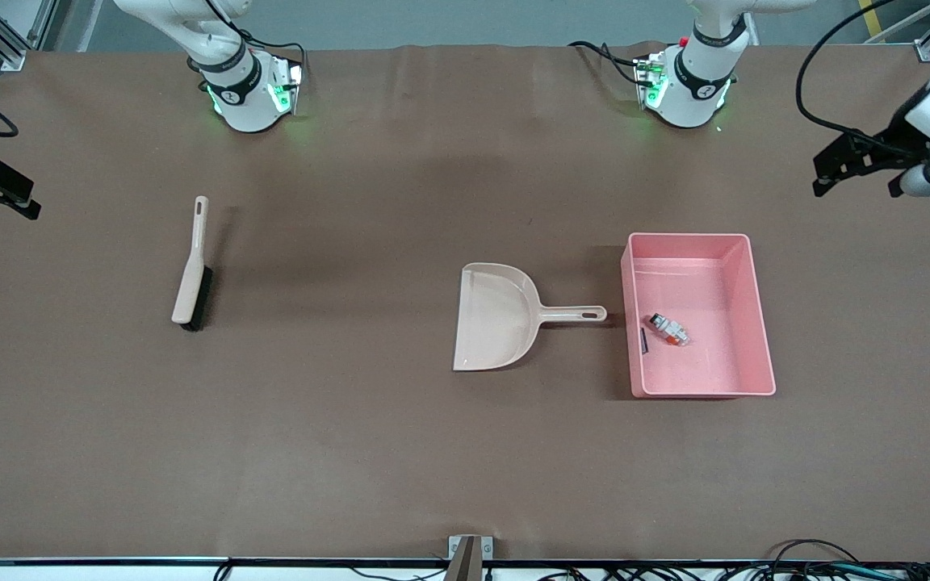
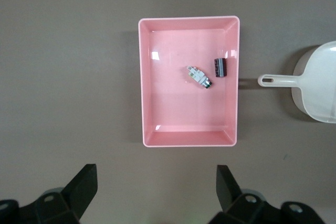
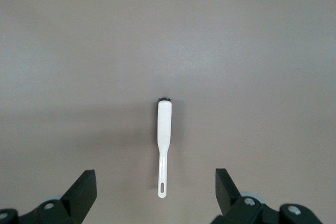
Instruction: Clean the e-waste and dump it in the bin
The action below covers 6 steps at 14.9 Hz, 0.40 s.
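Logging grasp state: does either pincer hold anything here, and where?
Nothing is held: left pincer and right pincer both hang open, empty.

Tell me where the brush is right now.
In the front view the brush lies on the table toward the right arm's end, well apart from the dustpan.

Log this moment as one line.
e-waste: in bin | dustpan, brush: on table | left gripper, right gripper: open, empty
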Motion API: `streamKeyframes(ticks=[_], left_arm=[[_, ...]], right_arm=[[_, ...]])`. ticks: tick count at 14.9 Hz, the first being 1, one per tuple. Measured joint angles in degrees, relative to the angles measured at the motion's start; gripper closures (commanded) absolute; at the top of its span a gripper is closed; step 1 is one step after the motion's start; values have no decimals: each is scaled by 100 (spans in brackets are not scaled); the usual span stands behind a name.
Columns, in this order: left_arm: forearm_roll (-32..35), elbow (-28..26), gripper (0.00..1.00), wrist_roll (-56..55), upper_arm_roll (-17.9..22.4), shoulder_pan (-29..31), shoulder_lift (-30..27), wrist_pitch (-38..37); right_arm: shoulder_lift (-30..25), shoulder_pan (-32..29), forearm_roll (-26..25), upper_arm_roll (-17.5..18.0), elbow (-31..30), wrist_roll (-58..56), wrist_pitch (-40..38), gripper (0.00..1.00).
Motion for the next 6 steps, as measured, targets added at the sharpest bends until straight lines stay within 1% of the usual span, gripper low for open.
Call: streamKeyframes(ticks=[6], left_arm=[[0, -14, 0, 383, 12, -20, -23, -41]], right_arm=[[2, -15, 5, -34, -2, 3, -63, 0]])
